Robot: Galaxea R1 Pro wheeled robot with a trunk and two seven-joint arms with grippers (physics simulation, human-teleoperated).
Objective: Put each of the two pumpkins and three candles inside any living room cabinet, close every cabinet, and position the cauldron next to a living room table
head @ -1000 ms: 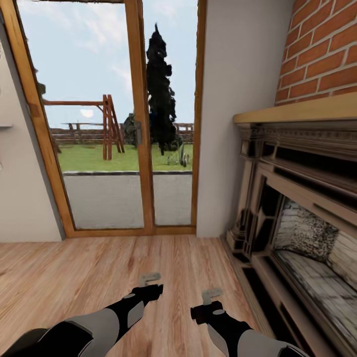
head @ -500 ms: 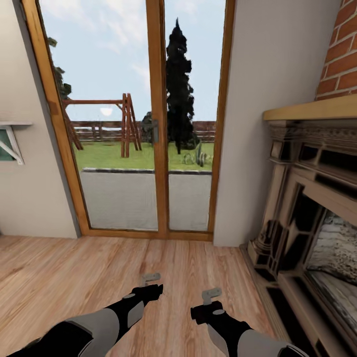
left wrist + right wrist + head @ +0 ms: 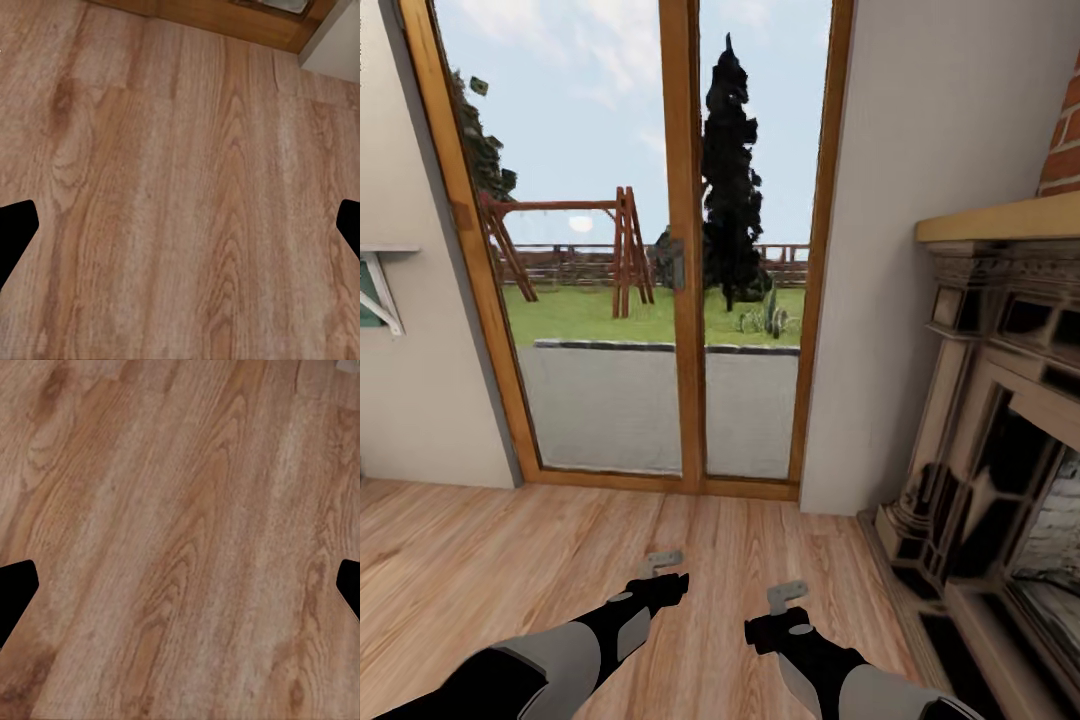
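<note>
The pumpkins, candles, cabinet, cauldron and table are out of view. Both arms reach forward low over the wood floor [image 3: 510,560]. In the head view my left gripper [image 3: 665,568] and my right gripper [image 3: 788,597] hang side by side with nothing in them. In the left wrist view the left gripper [image 3: 180,232] has its black fingertips [image 3: 15,229] far apart at the picture's edges, over bare planks. The right gripper [image 3: 180,592] stands just as wide, its fingertips [image 3: 15,585] over bare floor too. Both are open and empty.
A tall glass door [image 3: 610,250] in a wooden frame stands straight ahead, with a lawn and swing frame outside. A dark carved fireplace [image 3: 1000,440] with a wooden mantel fills the right side. A small white shelf bracket [image 3: 380,285] is on the left wall.
The whole head view has shifted: the camera has turned left, so the fireplace slid toward the right edge and the shelf bracket came in at the left. Both arms hold the same pose.
</note>
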